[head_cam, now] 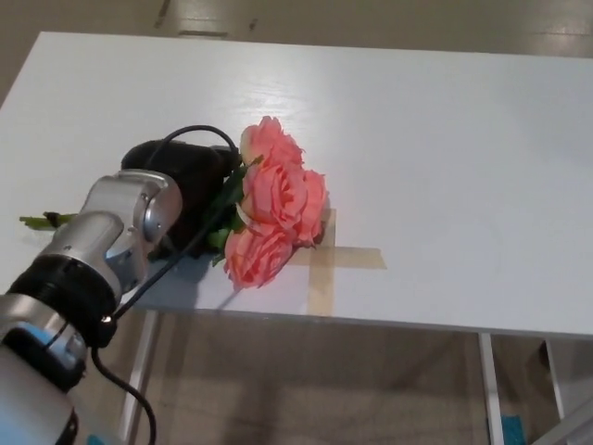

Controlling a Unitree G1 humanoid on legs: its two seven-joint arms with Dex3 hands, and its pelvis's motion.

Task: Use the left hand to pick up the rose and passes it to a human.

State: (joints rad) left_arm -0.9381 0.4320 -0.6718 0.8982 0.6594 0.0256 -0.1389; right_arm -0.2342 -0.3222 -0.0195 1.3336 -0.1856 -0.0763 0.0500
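The rose point(273, 211), really a small bunch of salmon-pink blooms, lies on the white desk point(445, 167) near its front edge, toward the left half. Its flower heads rest just beside a cross of tan tape point(326, 261) stuck to the desk, and one bloom overlaps the tape's left arm. The left robot hand point(185, 181) sits low over the leafy part of the stems, right against the blooms; from where I stand I cannot tell whether its fingers are closed around the stems or only resting on them. A silver forearm point(116, 227) with a black cable leads back to the front left corner. A bit of green stem point(42, 221) pokes out by the left edge.
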